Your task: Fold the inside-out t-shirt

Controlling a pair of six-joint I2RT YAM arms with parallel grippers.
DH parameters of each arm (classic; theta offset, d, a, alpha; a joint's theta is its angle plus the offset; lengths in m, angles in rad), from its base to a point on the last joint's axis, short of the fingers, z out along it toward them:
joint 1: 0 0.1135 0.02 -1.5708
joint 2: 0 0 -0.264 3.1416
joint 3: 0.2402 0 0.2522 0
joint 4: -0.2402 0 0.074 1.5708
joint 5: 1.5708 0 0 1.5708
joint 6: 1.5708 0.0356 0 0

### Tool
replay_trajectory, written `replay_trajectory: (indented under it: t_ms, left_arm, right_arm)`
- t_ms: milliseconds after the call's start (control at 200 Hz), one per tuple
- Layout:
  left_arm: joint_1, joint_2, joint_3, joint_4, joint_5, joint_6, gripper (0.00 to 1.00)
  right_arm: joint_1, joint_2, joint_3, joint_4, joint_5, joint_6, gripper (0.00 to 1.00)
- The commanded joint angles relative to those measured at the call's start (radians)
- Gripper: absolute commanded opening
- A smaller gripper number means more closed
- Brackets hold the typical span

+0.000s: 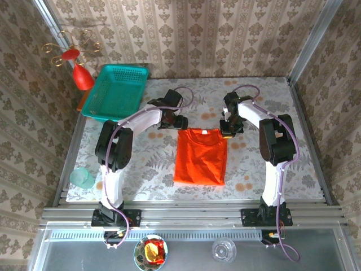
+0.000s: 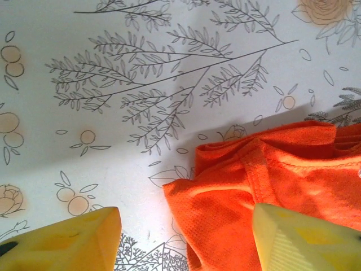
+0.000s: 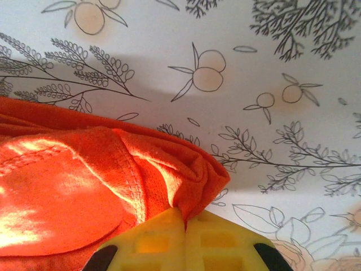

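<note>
1. Orange-red fabric: the inside-out t-shirt [image 1: 200, 158] lies on the floral table [image 1: 141, 164] between the two arms. From above you see its outline as a tall rectangle, with the collar end farthest from the arm bases.
2. The left gripper [image 1: 179, 122] sits at the shirt's far-left corner. In the left wrist view [image 2: 186, 248] your yellow fingers [image 2: 73, 240] stand well apart, released. The rumpled corner of the t-shirt [image 2: 271, 180] rests on the table between them, reaching up to the right-hand finger. No cloth is pinched.
3. The right gripper [image 1: 229, 130] sits at the shirt's far-right corner. In the right wrist view [image 3: 184, 220] its yellow fingers [image 3: 225, 243] are pressed together, clenched on a fold of the t-shirt [image 3: 67, 186]. The fabric bunches into a raised ridge that runs straight into the pinch.
4. The teal basket [image 1: 115, 90] stands at the far-left of the table, well apart from the shirt. A red ornament [image 1: 82, 76] with gold wire curls sits just beyond it, by the wallpapered wall.
</note>
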Motion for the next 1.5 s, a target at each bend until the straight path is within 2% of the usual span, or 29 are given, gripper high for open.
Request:
replay_trajectory:
  t_ms: [0,245,375,630,870,1180,1495]
  left_arm:
    - [0.006,0.02,-0.029,-0.046,0.021,-0.033,0.63]
    - [-0.005,0.056,-0.082,0.062,0.154,-0.093,0.62]
    - [-0.021,0.075,-0.077,0.101,0.187,-0.116,0.61]
    - [-0.054,0.121,-0.028,0.085,0.172,-0.115,0.57]
    - [-0.091,0.139,0.02,0.029,0.107,-0.087,0.52]
    - [-0.116,0.177,0.058,0.006,0.099,-0.081,0.48]
    - [-0.123,0.202,0.06,0.014,0.12,-0.086,0.32]
  right_arm:
    - [-0.006,0.032,0.075,-0.054,0.048,-0.042,0.01]
    - [-0.008,0.075,0.125,-0.067,0.036,-0.043,0.01]
    - [-0.008,0.075,0.119,-0.069,0.034,-0.04,0.02]
    - [-0.008,0.065,0.105,-0.065,0.034,-0.038,0.02]
    - [-0.008,0.066,0.108,-0.069,0.035,-0.034,0.02]
    - [-0.008,0.063,0.114,-0.079,0.035,-0.035,0.02]
    - [-0.006,0.053,0.117,-0.084,0.035,-0.034,0.01]
